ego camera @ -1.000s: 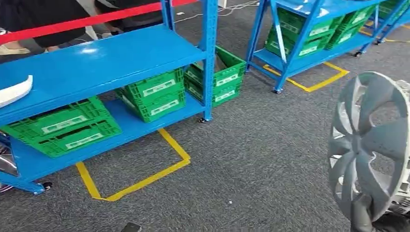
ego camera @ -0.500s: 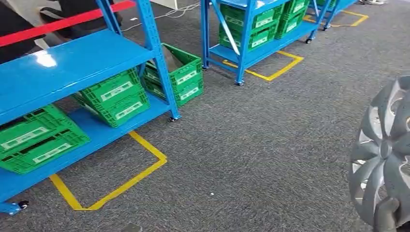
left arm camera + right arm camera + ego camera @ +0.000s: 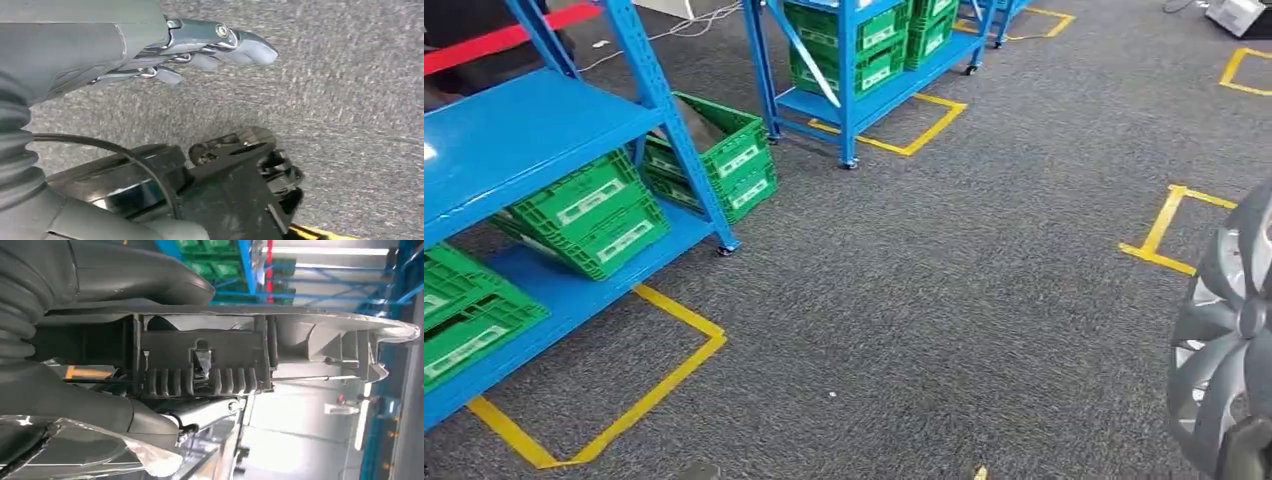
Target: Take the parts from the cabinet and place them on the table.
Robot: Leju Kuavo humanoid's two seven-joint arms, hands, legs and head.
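Gripping grey wheel cover [image 3: 1229,360] rim, right hand [image 3: 1246,455] below

matt grey plastic hubcap [image 3: 1229,350], rough carpet [image 3: 944,280]

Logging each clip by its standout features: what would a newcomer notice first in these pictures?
First, the grey wheel cover at the right edge of the head view, held upright by the right robot hand. Then the blue shelving racks on the left with green crates on the lower shelves, and yellow tape outlines on the grey carpet.
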